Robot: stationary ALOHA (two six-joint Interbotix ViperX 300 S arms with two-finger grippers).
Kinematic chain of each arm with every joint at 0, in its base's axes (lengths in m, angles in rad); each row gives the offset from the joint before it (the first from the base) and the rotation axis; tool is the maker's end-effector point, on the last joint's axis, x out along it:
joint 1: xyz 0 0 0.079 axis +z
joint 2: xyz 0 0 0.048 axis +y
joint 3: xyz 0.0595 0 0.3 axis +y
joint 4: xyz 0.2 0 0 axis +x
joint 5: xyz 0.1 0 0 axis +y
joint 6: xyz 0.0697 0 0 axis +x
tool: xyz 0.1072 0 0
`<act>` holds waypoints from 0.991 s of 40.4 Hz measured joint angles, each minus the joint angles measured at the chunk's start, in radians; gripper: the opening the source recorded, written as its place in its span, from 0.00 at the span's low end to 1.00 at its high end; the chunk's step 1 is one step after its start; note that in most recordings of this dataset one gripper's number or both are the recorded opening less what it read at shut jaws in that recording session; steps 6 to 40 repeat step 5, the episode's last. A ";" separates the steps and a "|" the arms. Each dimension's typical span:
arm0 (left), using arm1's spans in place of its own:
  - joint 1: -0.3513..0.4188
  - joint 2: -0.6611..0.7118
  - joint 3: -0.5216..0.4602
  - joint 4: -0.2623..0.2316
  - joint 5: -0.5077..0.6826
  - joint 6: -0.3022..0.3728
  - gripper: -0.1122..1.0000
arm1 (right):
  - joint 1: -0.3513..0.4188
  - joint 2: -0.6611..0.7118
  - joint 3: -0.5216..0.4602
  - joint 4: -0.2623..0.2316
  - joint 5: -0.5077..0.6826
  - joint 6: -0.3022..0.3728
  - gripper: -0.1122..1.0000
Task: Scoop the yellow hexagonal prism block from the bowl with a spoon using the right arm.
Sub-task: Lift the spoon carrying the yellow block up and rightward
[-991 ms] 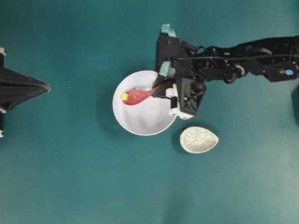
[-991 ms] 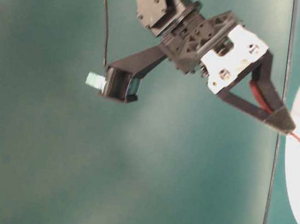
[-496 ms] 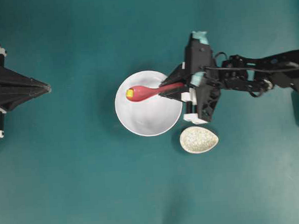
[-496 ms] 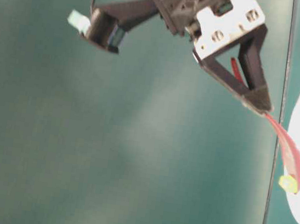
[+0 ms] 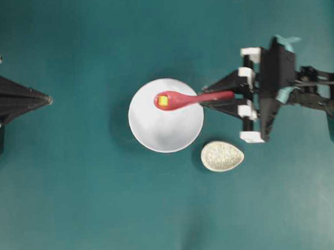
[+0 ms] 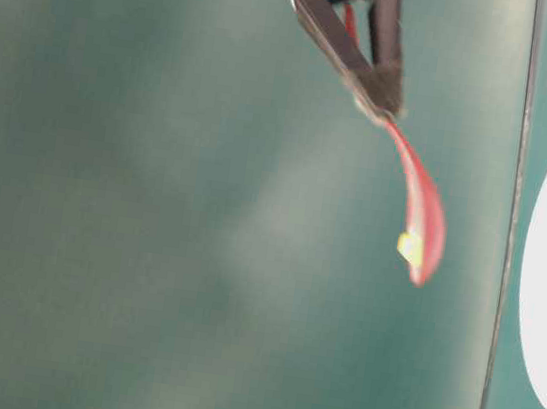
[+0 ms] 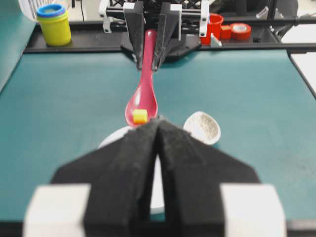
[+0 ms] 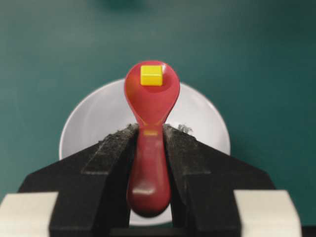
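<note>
Right hand (image 5: 219,96) is clamped on the spoon (image 5: 188,99), carrying the yellow block (image 5: 162,101) above the bowl (image 5: 156,131); speckled spoon rest (image 5: 222,155) sits just beside it. Left hand (image 5: 47,100) is pressed together.

Spoon (image 8: 149,143): pink-red, glossy, glazed look, bright highlights along handle.
Yellow hexagonal prism block (image 8: 151,75): bright yellow, smooth, matt, plastic-like.
Bowl (image 5: 156,131): plain white, smooth, soft sheen.
Spoon rest (image 5: 222,155): beige, speckled crackle surface, glazed look.
Bench (image 5: 104,208): teal covering, matt, even, no glare.
Right gripper (image 8: 149,133): matt black fingers (image 8: 111,153), rough grainy inner faces gripping spoon handle; white blocks smooth plastic.
Left gripper (image 7: 158,126): same matt black, coarse-textured fingers, closed together.
</note>
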 measured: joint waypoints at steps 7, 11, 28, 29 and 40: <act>0.000 -0.011 -0.002 0.000 0.011 0.000 0.09 | 0.009 -0.054 0.029 -0.002 -0.028 0.003 0.32; 0.000 -0.011 -0.002 0.000 0.011 0.000 0.09 | 0.009 -0.054 0.029 -0.002 -0.028 0.003 0.32; 0.000 -0.011 -0.002 0.000 0.011 0.000 0.09 | 0.009 -0.054 0.029 -0.002 -0.028 0.003 0.32; 0.000 -0.011 -0.002 0.000 0.011 0.000 0.09 | 0.009 -0.054 0.029 -0.002 -0.028 0.003 0.32; 0.000 -0.011 -0.002 0.000 0.011 0.000 0.09 | 0.009 -0.054 0.029 -0.002 -0.028 0.003 0.32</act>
